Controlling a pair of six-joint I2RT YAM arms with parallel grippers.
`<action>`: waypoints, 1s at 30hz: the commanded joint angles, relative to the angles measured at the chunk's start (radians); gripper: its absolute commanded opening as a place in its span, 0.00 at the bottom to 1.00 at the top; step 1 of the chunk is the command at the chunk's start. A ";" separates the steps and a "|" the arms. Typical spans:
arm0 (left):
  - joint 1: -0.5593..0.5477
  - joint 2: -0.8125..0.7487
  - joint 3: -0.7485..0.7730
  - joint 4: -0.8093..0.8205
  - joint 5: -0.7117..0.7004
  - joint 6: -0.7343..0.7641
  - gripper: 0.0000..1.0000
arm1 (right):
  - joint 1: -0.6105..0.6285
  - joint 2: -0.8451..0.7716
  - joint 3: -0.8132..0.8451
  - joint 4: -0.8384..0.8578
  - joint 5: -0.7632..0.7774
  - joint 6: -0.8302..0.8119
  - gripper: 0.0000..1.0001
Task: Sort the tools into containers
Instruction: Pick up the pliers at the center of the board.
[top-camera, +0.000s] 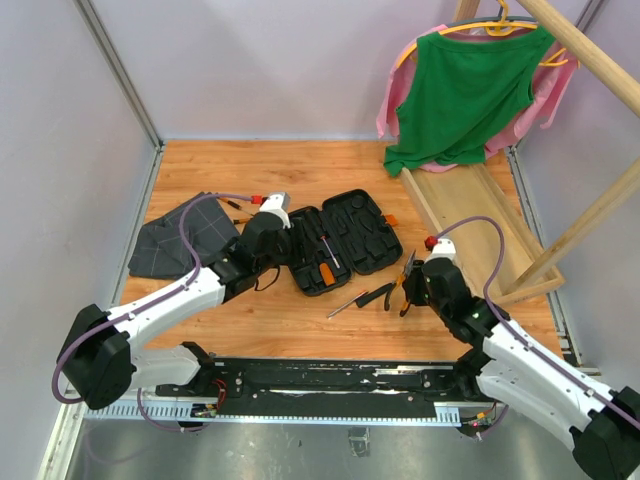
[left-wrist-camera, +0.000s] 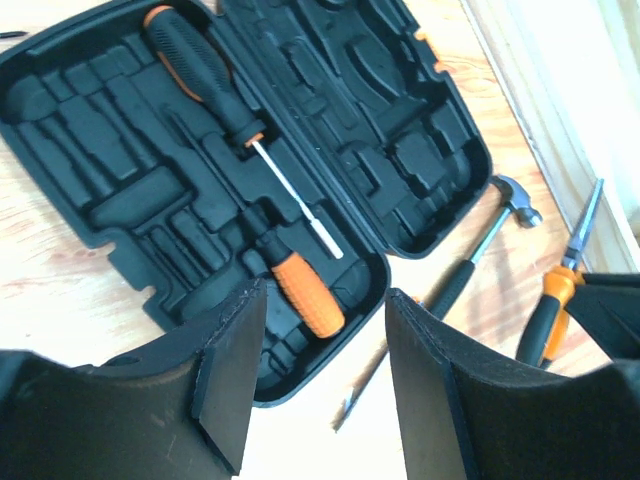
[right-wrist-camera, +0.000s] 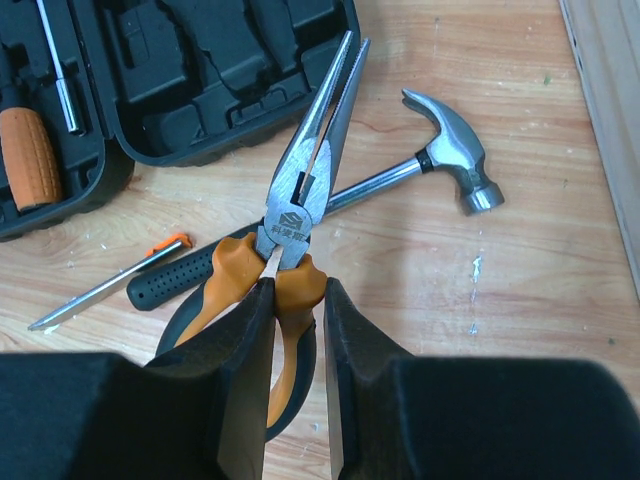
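We see the right gripper (right-wrist-camera: 295, 300) clamped on the orange-black handles of the needle-nose pliers (right-wrist-camera: 305, 190), which cross over the claw hammer (right-wrist-camera: 445, 165) lying beside the case. Our left gripper (left-wrist-camera: 325, 340) hangs over the open black tool case (left-wrist-camera: 420, 150), fingers apart and empty. An orange-handled screwdriver (left-wrist-camera: 305, 295) and a black-handled screwdriver (left-wrist-camera: 195, 65) lie in the case's slots.

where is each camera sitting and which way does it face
Top external: above and behind the arm bases, looking down at the table and tool case; both arms show.
Left wrist: on the left arm, looking past the left fingers, open, into the case, an orange-handled screwdriver inside.
Right wrist: on the right arm, looking down past the right fingers, clamped on the pliers.
Shared: both wrist views catch the hammer, the pliers and the case.
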 joint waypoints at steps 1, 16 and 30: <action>-0.006 -0.026 -0.020 0.097 0.098 0.037 0.56 | 0.007 0.101 0.132 0.044 0.044 0.046 0.01; -0.104 0.029 0.002 0.202 0.179 0.057 0.62 | 0.008 0.402 0.339 0.168 -0.190 0.271 0.01; -0.132 0.065 -0.005 0.251 0.245 0.056 0.66 | 0.008 0.496 0.416 0.248 -0.333 0.281 0.01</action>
